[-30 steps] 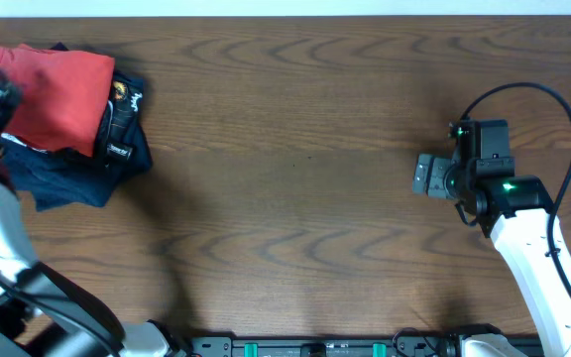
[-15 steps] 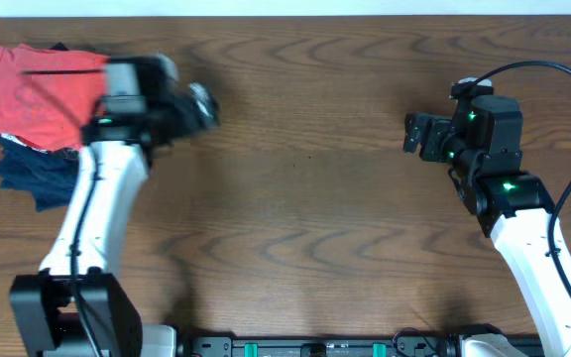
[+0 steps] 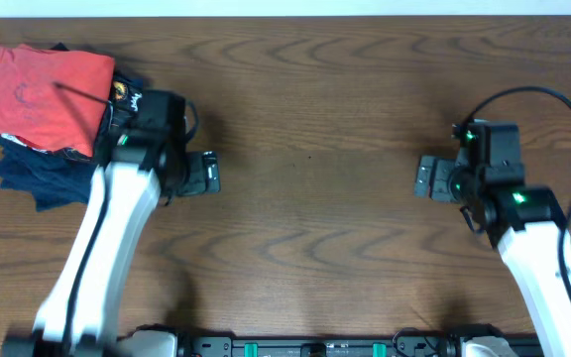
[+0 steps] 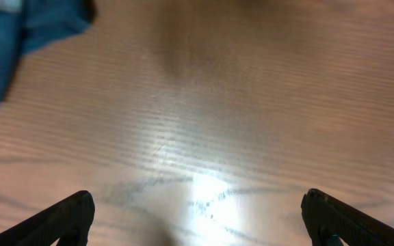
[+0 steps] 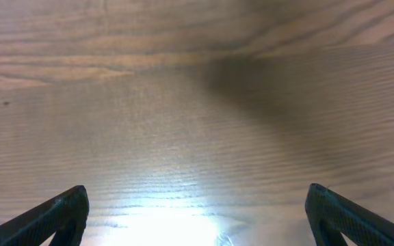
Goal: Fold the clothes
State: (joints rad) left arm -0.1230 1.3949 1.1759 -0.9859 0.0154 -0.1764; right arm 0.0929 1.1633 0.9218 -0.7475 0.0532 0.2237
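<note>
Left end effector (image 3: 212, 175) and right end effector (image 3: 419, 179) hang wide, empty. Your red-orange T-shirt (image 3: 43, 94) looks folded; just park both.

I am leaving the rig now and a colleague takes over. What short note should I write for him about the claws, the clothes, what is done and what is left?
Left claw: open, empty, above bare table beside the pile.
Right claw: open, empty, above bare table on the right.
Clothes: red T-shirt lies in a compact, folded-looking shape on top of the dark shirts at the far left corner.
Done: the red T-shirt appears folded and stacked.
Left: probably only a check that its edges are tidy.
</note>
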